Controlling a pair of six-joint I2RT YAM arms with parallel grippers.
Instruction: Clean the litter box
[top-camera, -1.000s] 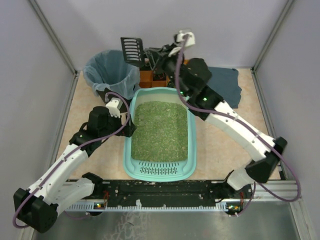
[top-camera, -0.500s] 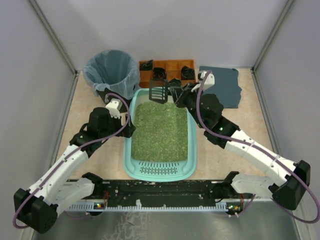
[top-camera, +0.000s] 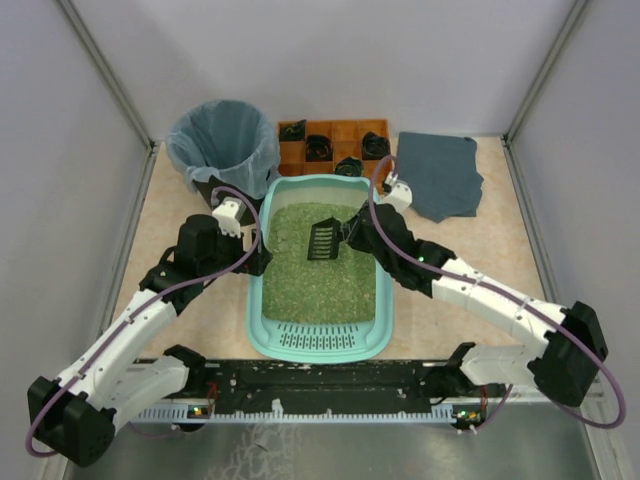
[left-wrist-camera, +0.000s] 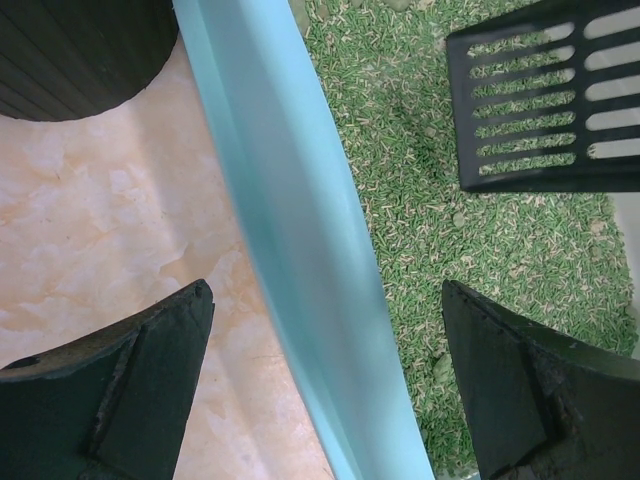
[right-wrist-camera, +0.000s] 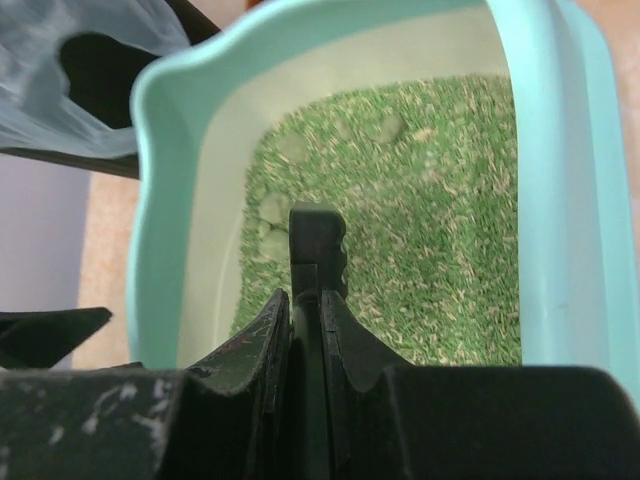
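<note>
On the tabletop (top-camera: 520, 240), top view: litter box (top-camera: 320, 345) sits centre, slotted lip at 6 o'clock, green litter (top-camera: 320, 285) inside. Black bin (top-camera: 222, 140) at 11 o'clock of it, orange tray (top-camera: 335, 135) at 12, dark cloth (top-camera: 440, 175) at 1. Left hand (top-camera: 262, 256) at the box's 9 o'clock rim. Right hand (top-camera: 347, 235) clenched on the handle of a black slotted scoop (top-camera: 323, 241), blade over the litter's 12 o'clock half.

Left wrist view: left hand (left-wrist-camera: 330, 390) released, fingers (left-wrist-camera: 150, 390) wide, one over the tabletop (left-wrist-camera: 110, 220), the other over litter (left-wrist-camera: 420, 220), straddling the box rim (left-wrist-camera: 300, 230). Scoop (left-wrist-camera: 545, 110) at 1 o'clock, bin (left-wrist-camera: 80, 50) at 11.

Right wrist view: right hand (right-wrist-camera: 305, 330) clamped tight on the scoop (right-wrist-camera: 317, 240), box (right-wrist-camera: 560, 200) below. Can't tell if the blade touches litter (right-wrist-camera: 430, 200).
</note>
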